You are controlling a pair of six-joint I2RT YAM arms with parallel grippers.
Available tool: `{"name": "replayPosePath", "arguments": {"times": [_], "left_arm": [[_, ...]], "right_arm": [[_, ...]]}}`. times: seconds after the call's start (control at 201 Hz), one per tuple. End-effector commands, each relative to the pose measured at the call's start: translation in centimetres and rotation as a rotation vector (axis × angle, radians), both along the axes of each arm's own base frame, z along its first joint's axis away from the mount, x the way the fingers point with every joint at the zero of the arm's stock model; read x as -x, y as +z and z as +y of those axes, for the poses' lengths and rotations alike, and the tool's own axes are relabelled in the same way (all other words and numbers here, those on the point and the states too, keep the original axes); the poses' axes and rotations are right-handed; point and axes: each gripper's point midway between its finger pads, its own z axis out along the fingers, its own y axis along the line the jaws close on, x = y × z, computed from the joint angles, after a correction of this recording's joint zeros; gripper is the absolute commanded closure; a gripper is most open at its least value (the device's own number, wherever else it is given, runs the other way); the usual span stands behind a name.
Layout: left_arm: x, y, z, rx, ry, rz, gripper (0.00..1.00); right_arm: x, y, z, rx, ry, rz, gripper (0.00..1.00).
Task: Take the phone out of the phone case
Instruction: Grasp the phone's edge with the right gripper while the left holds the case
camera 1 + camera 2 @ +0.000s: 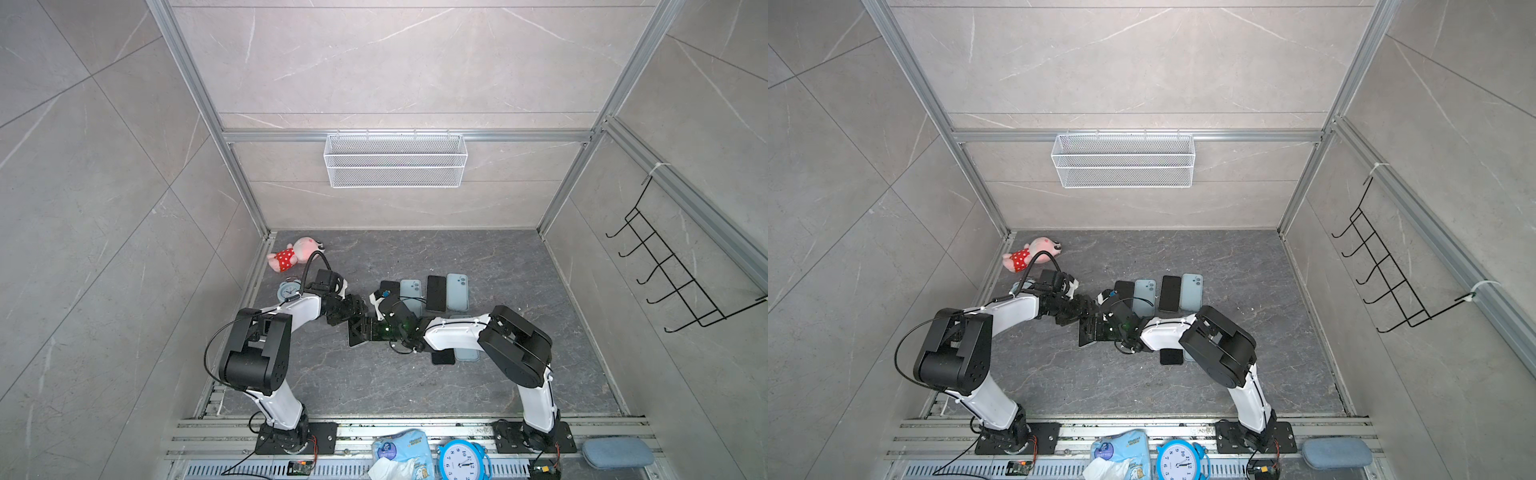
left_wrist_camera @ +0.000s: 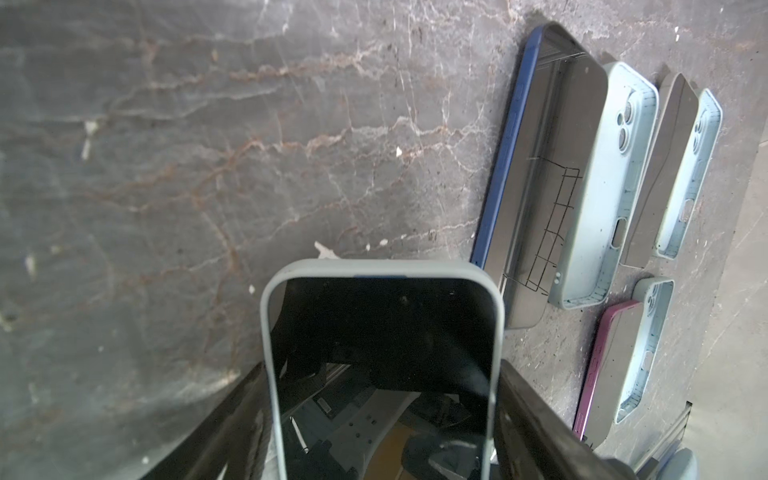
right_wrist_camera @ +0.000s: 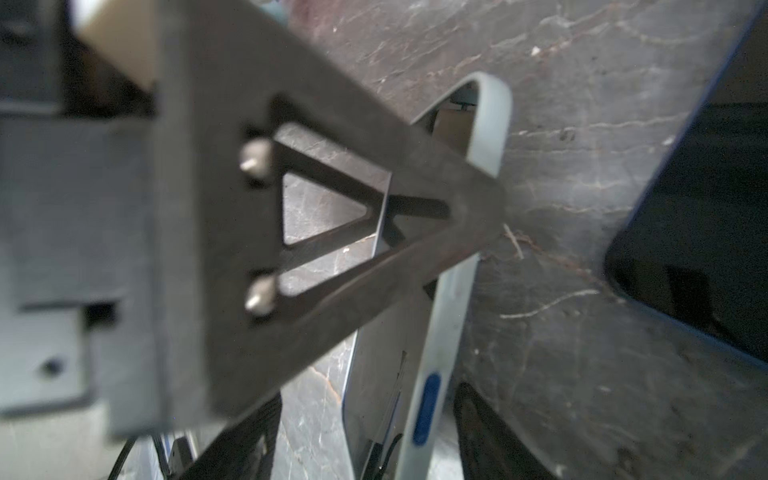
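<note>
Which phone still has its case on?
The phone held in the left gripper: a pale grey case rims its black screen. The blue phone and the magenta phone lie bare on the table beside empty cases.

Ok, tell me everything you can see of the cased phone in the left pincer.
The phone has a dark, glossy screen. A pale grey, soft-looking case with rounded corners wraps it. A blue sliver of the phone's body shows at the end edge, and a blue button shows through the side. The left pincer clamps its long sides. The fingers of the right pincer stand either side of one end; whether they grip, I cannot tell.
</note>
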Motion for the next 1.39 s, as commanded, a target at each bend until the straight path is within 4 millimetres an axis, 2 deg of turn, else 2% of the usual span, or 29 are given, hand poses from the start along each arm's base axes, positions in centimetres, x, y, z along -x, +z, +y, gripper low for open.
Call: {"name": "replayPosePath", "arguments": {"times": [0.0,0.214,0.329,0.418,0.493,0.598,0.643,0.832,0.971,1.161,1.225,1.305,1.39], "left_arm": [[2.2,-0.7,0.1,0.021,0.013,0.071,0.58],[2.9,-0.4,0.2,0.032,0.022,0.053,0.61],[3.2,0.5,0.3,0.044,0.03,0.023,0.61],[3.2,1.9,0.0,0.083,0.036,-0.029,0.61],[3.2,3.6,-0.5,0.14,0.042,-0.089,0.55],[3.3,7.0,-1.0,0.228,0.054,-0.214,0.21],[3.6,8.6,-1.1,0.271,0.06,-0.273,0.15],[4.9,15.1,-1.5,0.397,0.06,-0.476,0.07],[6.0,18.2,-1.9,0.483,0.032,-0.595,0.04],[6.0,18.8,-4.2,0.597,-0.059,-0.624,0.03],[5.9,19.3,-5.2,0.666,-0.099,-0.636,0.03],[6.3,20.1,-6.6,0.748,-0.165,-0.66,0.03],[6.6,20.0,-8.4,0.783,-0.245,-0.644,0.03]], "right_arm": [[-0.6,-0.3,0.8,-0.018,-0.027,0.002,0.44],[-0.6,-0.6,0.9,-0.019,-0.039,0.015,0.76],[-0.4,0.2,0.9,-0.028,-0.04,0.007,0.91],[0.0,1.5,1.0,-0.049,-0.031,-0.006,1.0],[0.3,2.6,0.7,-0.054,-0.021,-0.024,1.0],[0.6,4.5,-0.3,-0.057,-0.019,-0.064,1.0],[0.7,5.5,-0.9,-0.054,-0.02,-0.085,1.0],[0.5,9.6,-4.6,-0.065,-0.039,-0.145,1.0],[0.1,12.4,-8.5,-0.101,-0.067,-0.19,1.0],[-0.1,18.3,-13.5,-0.206,-0.066,-0.3,1.0],[-0.1,19.7,-14.9,-0.252,-0.067,-0.317,1.0],[0.4,20.8,-15.8,-0.313,-0.037,-0.323,1.0],[1.3,21.7,-15.8,-0.37,0.005,-0.329,1.0]]}}
